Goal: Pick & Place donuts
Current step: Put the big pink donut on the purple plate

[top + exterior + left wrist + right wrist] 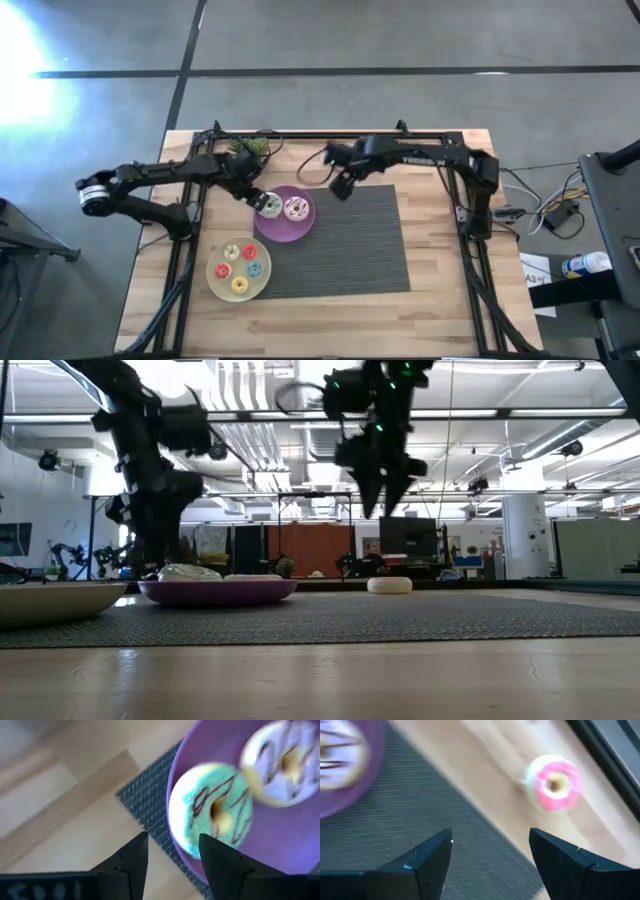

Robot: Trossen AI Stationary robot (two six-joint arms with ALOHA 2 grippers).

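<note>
I count two donuts on the purple plate (283,232), green-iced (270,206) and white (295,209); five tiny ones on the yellow plate (216,279); pink donut (553,782) on the counter (440,310). Both end effectors, left (258,197) and right (341,188), gape empty.

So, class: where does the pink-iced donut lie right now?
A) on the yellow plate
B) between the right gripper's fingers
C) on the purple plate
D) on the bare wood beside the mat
D: the pink-iced donut sits on bare wood past the mat edge, clear of the open fingers.
</note>
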